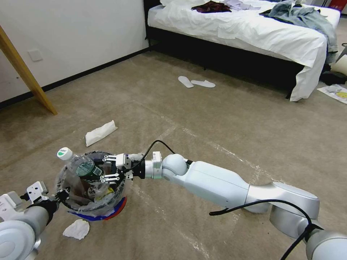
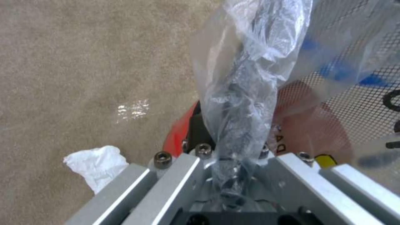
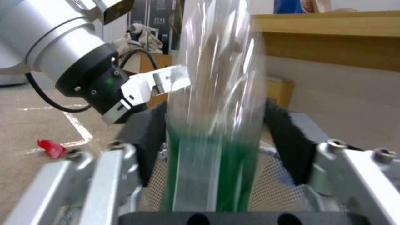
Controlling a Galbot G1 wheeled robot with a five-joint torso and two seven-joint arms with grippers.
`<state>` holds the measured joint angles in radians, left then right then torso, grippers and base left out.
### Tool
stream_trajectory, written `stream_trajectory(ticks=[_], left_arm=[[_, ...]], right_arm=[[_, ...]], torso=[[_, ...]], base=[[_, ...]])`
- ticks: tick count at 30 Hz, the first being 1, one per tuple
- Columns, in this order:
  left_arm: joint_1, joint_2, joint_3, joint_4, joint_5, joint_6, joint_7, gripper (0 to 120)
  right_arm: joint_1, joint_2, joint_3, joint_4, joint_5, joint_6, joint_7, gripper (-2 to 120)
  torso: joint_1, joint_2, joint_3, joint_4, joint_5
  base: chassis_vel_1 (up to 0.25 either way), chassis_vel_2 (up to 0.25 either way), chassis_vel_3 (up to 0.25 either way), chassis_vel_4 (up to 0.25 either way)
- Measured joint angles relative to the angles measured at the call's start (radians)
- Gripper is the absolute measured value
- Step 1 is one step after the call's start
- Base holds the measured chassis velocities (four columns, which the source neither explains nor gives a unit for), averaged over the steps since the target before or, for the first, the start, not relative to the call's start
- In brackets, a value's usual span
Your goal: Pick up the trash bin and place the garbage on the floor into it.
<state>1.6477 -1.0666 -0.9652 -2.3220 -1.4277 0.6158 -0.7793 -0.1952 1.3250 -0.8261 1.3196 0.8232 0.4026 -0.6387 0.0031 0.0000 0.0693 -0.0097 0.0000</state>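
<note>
Clear crinkled plastic lines the trash bin (image 1: pixel 94 195), a small round mesh-sided bin with red and blue markings, which the head view shows low on the left, tilted, beside the beige carpet floor (image 1: pixel 217 119). The left gripper (image 1: pixel 59 196) meets the bin's near rim; the left wrist view shows its fingers (image 2: pixel 175 175) pressed together on the rim with the bunched bag (image 2: pixel 243 93) pinched between them, a detail the head view does not resolve. The right gripper (image 1: pixel 108 168) reaches from the right over the bin's opening. Its fingers are spread to the width of a clear green-labelled bottle (image 1: pixel 80 165), which lies between them with its white cap pointing away over the bin's far rim. In the right wrist view the bottle (image 3: pixel 217 103) stands blurred between the dark pads (image 3: pixel 287 143), and whether both pads touch it cannot be told. That view also shows a small red wrapper (image 3: pixel 51 147) on the carpet and the left arm's wrist beyond. One crumpled white tissue (image 1: pixel 76 229) lies just beside the bin, also visible in the left wrist view (image 2: pixel 98 165). A folded white tissue (image 1: pixel 101 133) lies farther off, toward the wall. Open carpet crossed by shiny tape lines extends to the right as far as the bed (image 1: pixel 253 32).
</note>
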Motion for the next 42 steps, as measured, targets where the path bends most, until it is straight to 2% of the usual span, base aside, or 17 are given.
stream_trajectory(ticks=[1,3,6,9,24,33,35,36,39,40,42], left_arm=[[0.0,0.0,0.0,0.0,0.0,0.0,0.0,0],[0.0,0.002,-0.003,0.0,-0.002,0.0,-0.002,0],[0.0,0.004,-0.005,0.002,-0.005,0.0,-0.004,0],[-0.004,0.008,-0.006,0.004,-0.01,-0.001,-0.007,0],[-0.013,0.011,0.001,0.01,-0.018,-0.003,-0.015,0],[-0.01,0.016,0.002,0.018,-0.025,-0.001,-0.016,0],[-0.012,0.02,0.005,0.021,-0.028,0.0,-0.014,0],[-0.012,0.02,0.005,0.021,-0.028,0.0,-0.014,0],[-0.014,0.022,0.014,0.029,-0.025,0.0,-0.009,0],[-0.014,0.022,0.014,0.029,-0.025,0.0,-0.009,0],[-0.014,0.025,0.017,0.034,-0.019,0.0,-0.003,0]], right_arm=[[0.0,0.0,0.0,0.0,0.0,0.0,0.0,67],[0.004,0.0,-0.002,0.0,0.0,0.001,0.002,76],[0.007,-0.001,-0.002,0.0,0.0,0.001,0.004,83],[0.017,-0.004,-0.004,0.0,0.001,0.001,0.004,97],[0.029,-0.005,0.005,0.009,0.024,0.0,0.004,100],[0.057,-0.032,0.137,0.063,0.089,0.0,0.035,100],[0.08,-0.09,0.201,0.08,0.109,-0.013,0.035,100],[0.08,-0.09,0.201,0.08,0.109,-0.013,0.035,100],[0.091,-0.214,0.263,0.079,0.116,-0.031,0.03,100],[0.091,-0.214,0.263,0.079,0.116,-0.031,0.03,100],[0.083,-0.312,0.301,0.075,0.111,-0.048,0.037,100]], torso=[[0.0,0.0,0.0,0.0,0.0],[0.0,0.0,0.0,0.0,0.0],[0.0,0.0,0.0,0.0,0.0],[0.0,0.0,0.0,0.0,0.0],[0.0,0.0,0.0,0.0,0.0],[0.0,0.0,0.0,0.0003,0.0001],[0.0,0.0,0.0,0.0003,0.0003],[0.0,0.0,0.0,0.0003,0.0003],[0.0,0.0,0.0,0.0001,0.0004],[0.0,0.0,0.0,0.0001,0.0004],[0.0,0.0,0.0,-0.0002,0.0005]], base=[[0.0,0.0,0.0,0.0],[0.0,0.0,0.0,0.0],[0.0,0.0,0.0,0.0],[0.0,0.0,0.0,0.0],[0.0,0.0,0.0,0.0],[0.0,0.0,0.0,0.0],[0.0,0.0,0.0,0.0],[0.0,0.0,0.0,0.0],[0.0,0.0,0.0,0.0],[0.0,0.0,0.0,0.0],[0.0,0.0,0.0,0.0]])
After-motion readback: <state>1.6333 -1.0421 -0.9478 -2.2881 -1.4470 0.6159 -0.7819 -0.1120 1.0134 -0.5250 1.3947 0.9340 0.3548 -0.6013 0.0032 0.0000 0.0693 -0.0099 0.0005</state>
